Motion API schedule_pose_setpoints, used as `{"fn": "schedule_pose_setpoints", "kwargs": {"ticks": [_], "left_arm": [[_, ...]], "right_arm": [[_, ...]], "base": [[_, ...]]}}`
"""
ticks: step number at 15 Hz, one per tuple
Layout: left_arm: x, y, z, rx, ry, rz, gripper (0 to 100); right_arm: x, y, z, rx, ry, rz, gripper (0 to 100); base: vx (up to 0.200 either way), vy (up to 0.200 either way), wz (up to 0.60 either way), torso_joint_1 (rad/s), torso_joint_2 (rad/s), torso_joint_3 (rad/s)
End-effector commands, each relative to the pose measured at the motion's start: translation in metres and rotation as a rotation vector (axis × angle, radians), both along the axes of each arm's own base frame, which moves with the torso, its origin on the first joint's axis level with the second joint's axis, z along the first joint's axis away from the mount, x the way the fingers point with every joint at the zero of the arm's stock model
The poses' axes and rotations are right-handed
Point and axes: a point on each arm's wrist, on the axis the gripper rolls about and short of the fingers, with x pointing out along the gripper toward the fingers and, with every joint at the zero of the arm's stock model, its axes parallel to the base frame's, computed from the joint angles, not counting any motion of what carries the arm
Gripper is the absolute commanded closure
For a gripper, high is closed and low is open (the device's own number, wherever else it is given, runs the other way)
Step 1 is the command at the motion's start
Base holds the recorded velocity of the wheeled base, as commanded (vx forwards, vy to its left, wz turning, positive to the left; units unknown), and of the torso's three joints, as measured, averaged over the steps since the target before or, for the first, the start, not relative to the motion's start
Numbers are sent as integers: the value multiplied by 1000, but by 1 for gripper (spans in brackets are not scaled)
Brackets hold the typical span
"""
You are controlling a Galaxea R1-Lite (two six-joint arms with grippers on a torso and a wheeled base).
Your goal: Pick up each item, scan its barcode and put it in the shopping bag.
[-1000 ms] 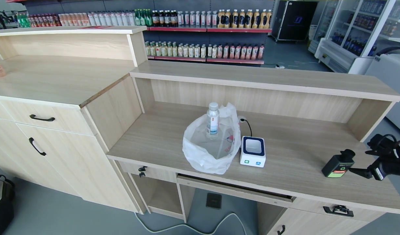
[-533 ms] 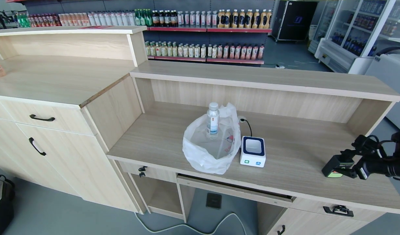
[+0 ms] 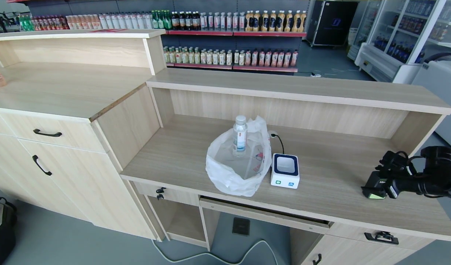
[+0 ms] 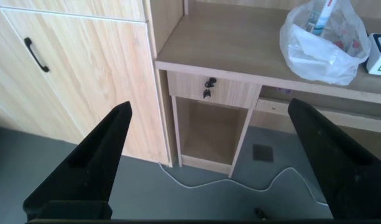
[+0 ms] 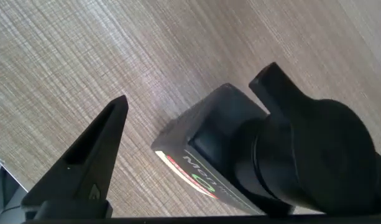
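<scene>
Right gripper [image 3: 384, 178] had dropped astride the black bottle [image 3: 372, 183] by the counter [image 3: 332, 173]'s front-right edge, jaws apart; bare wood leftward.

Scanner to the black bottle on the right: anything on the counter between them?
Nothing. In the head view the counter between the scanner and the black bottle is bare wood.

Counter [image 3: 332, 173]: light wood worktop.
Black item [image 3: 372, 183]: lies on the counter, between the right gripper's [image 5: 193, 93] fingers.
Scanner [image 3: 285, 170]: well to that gripper's left.
Shopping bag [image 3: 229, 173]: farther left, just beside scanner.
</scene>
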Motion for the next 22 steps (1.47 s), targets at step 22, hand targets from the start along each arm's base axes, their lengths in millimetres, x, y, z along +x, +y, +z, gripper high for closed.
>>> {"fn": "schedule_pose_setpoints", "kwargs": {"ticks": [22], "left_arm": [[0,0,0,0,0,1,0]], "right_arm": [[-159,84,163,-924,-944,741,100]], "base": [[0,0,0,0,0,0]]}}
